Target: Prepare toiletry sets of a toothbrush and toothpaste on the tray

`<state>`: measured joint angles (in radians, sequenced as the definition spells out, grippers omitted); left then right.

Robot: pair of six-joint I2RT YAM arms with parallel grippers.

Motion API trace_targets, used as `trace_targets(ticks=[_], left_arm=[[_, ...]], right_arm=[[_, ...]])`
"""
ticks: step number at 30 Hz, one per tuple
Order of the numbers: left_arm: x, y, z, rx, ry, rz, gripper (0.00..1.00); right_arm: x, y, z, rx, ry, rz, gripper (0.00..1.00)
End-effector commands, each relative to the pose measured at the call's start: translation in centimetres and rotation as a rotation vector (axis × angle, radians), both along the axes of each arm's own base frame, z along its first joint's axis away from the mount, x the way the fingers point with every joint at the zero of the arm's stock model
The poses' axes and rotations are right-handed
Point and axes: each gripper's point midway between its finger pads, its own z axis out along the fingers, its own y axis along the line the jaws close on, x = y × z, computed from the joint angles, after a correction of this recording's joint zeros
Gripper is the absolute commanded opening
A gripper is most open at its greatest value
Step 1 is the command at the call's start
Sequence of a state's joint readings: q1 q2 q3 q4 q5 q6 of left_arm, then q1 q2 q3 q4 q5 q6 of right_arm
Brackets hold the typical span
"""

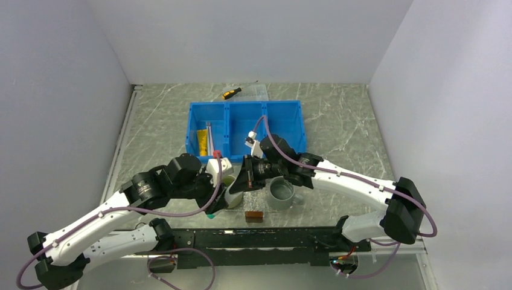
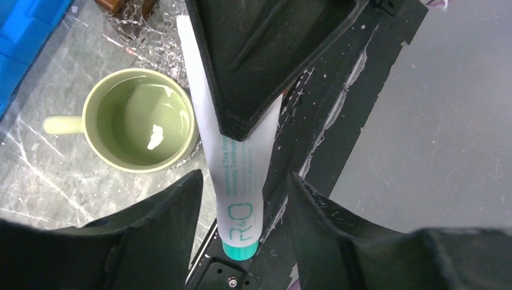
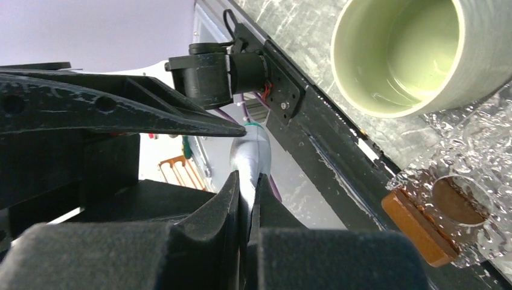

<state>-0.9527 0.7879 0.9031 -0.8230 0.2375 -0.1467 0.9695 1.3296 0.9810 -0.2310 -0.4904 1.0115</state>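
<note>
Presently, your right end effector (image 3: 247, 181) is clamped on the toothpaste (image 2: 232, 163), with both fingers pressed flat against the tube. The tube is held just beside the green mug (image 2: 142, 121), on the side facing the black rail at the near edge of the worktop (image 2: 36, 175). Its teal cap points toward that rail, and the printed lettering is readable in the left wrist view.

Your left end effector (image 2: 244, 178) is spread wide. One finger (image 2: 163, 211) sits on the mug side of the tube and the other on the rail side, and neither appears to touch the tube.

The tray (image 3: 477, 169) lies on the worktop next to the green mug. One brown handle block (image 3: 416, 226) is plainly visible, and the clear body shows only as crinkled glare. You have no toiletry item on any part of it that can be seen.

The toothbrush (image 1: 209, 130) shows as a thin pale stick beyond the green mug, in the left compartment of the blue bin (image 1: 284, 107), lying beside the yellow tube (image 1: 203, 143). A grey mug (image 1: 281, 192) stands on the right of the green mug, and a screwdriver (image 1: 231, 93) lies past the bin.
</note>
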Motion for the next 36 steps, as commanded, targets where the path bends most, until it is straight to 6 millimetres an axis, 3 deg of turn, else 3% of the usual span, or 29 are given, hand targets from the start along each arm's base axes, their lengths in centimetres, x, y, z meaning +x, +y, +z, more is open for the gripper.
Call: trace_targets(ticks=[1, 6, 13, 19, 21, 24, 30, 36], left_arm=[[0.2, -1.0, 1.4, -0.074, -0.049, -0.029, 0.63], [1.5, -0.4, 2.0, -0.091, -0.107, 0.054, 0.75], [3.3, 1.1, 3.0, -0.114, -0.180, 0.198, 0.80], [4.7, 2.9, 3.6, -0.122, -0.229, 0.329, 0.83], [5.0, 3.4, 3.9, -0.138, -0.245, 0.365, 0.94], [5.3, 4.3, 4.4, -0.159, -0.268, 0.409, 0.97], [6.3, 7.2, 4.9, -0.160, -0.308, 0.569, 0.99], [7.3, 11.1, 4.9, -0.172, -0.318, 0.823, 0.99]], right_arm=[[0.4, -0.1, 2.4, 0.040, -0.079, -0.001, 0.00], [1.3, -1.6, 2.1, -0.045, -0.148, -0.029, 0.00], [2.3, -4.3, 4.0, -0.143, -0.295, -0.057, 0.00], [4.4, -7.5, 5.1, -0.310, -0.424, -0.142, 0.00], [4.9, -8.1, 5.5, -0.343, -0.451, -0.159, 0.00], [5.9, -9.1, 5.8, -0.412, -0.485, -0.184, 0.00], [7.1, -9.4, 7.0, -0.493, -0.538, -0.169, 0.00], [8.3, -9.7, 6.4, -0.601, -0.572, -0.147, 0.00]])
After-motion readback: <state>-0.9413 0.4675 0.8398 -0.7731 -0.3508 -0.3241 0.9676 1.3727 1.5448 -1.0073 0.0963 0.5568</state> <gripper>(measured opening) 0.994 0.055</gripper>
